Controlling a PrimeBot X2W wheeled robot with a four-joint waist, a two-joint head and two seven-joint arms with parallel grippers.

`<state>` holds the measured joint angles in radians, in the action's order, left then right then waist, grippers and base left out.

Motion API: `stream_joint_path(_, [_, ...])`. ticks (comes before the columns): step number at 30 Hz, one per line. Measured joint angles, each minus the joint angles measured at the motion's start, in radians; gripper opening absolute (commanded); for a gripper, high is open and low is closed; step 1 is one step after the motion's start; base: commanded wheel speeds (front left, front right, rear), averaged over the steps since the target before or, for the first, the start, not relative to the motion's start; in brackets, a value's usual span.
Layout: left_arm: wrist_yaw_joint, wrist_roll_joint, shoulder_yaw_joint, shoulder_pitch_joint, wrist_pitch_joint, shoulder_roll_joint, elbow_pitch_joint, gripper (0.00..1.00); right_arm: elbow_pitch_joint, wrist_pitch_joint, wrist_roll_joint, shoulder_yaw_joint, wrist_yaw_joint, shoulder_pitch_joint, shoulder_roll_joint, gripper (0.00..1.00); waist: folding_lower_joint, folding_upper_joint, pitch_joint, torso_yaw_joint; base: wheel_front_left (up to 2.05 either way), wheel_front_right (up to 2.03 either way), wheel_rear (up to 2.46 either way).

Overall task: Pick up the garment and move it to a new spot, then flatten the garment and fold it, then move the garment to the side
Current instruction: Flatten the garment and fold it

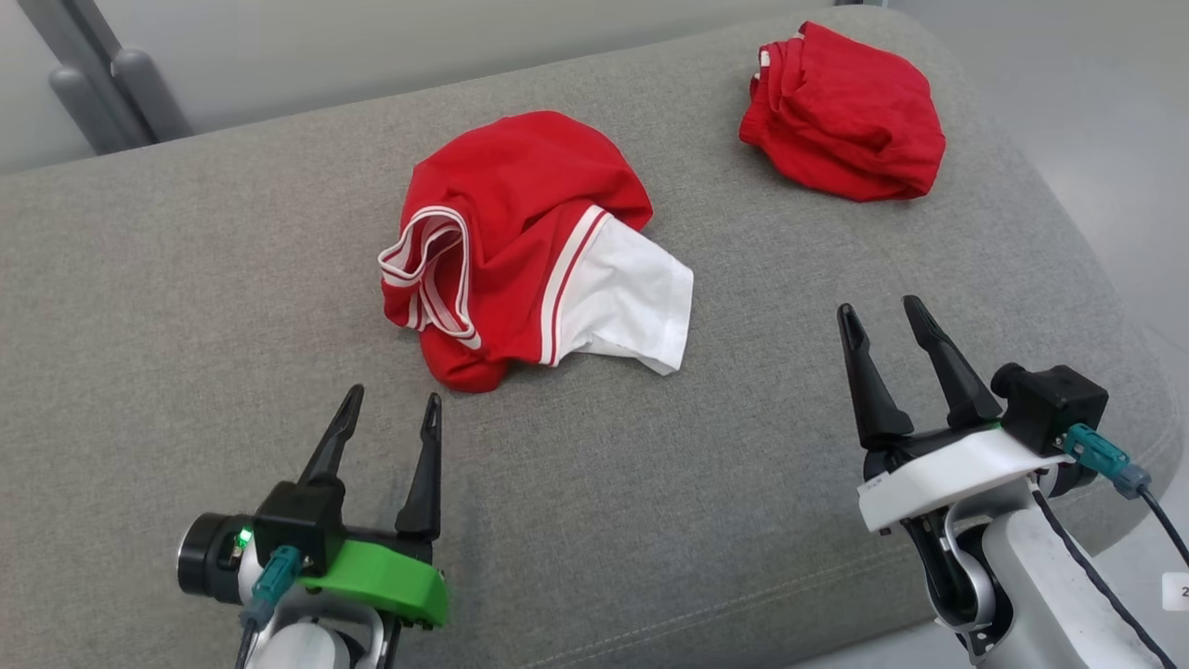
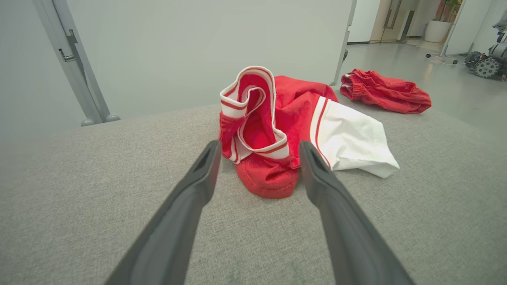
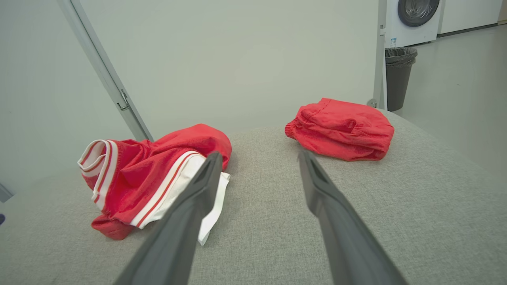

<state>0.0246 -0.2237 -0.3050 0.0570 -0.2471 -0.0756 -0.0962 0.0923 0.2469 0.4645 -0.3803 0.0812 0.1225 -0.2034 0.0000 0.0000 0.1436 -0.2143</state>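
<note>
A crumpled red garment (image 1: pixel 520 251) with white-striped trim and a white sleeve lies in the middle of the grey cushion (image 1: pixel 186 307). The left wrist view has this garment (image 2: pixel 277 130) just beyond the fingers; the right wrist view has the garment (image 3: pixel 150 178) at the left. My left gripper (image 1: pixel 388 409) stands open near the front, a little short of the garment's near edge, holding nothing. Open and holding nothing too, my right gripper (image 1: pixel 882 316) stands at the right, apart from the white sleeve (image 1: pixel 632 302).
A second red garment (image 1: pixel 845 111), bundled, lies at the cushion's far right corner, also the bundle (image 3: pixel 342 128) in the right wrist view. The cushion's right edge drops to the floor. A metal frame leg (image 1: pixel 102 74) stands behind at far left. A bin (image 3: pixel 399 77) stands beyond.
</note>
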Motion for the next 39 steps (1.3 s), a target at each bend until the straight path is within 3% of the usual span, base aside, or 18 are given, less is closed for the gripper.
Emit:
stream_joint_path(14, [-0.025, 0.028, -0.043, 0.099, 0.026, 0.004, -0.104, 1.00, -0.004, 0.000, 0.000, 0.000, -0.002, 0.044, 0.011, 1.00, 0.0000, 0.0000, 0.080, -0.027, 0.00, 0.00, 0.00])
stream_joint_path(27, [-0.003, 0.045, 0.046, 0.251, 0.070, -0.048, -0.253, 1.00, 0.000, 0.000, -0.007, -0.012, -0.017, 0.079, 0.021, 1.00, 0.0000, 0.0000, 0.134, -0.062, 0.00, 0.00, 0.00])
stream_joint_path(39, [-0.007, -0.017, 0.085, 0.347, 0.098, -0.027, -0.364, 1.00, 0.007, 0.000, -0.010, -0.020, -0.028, 0.117, 0.039, 1.00, 0.0000, 0.0000, 0.198, -0.110, 0.00, 0.00, 0.00])
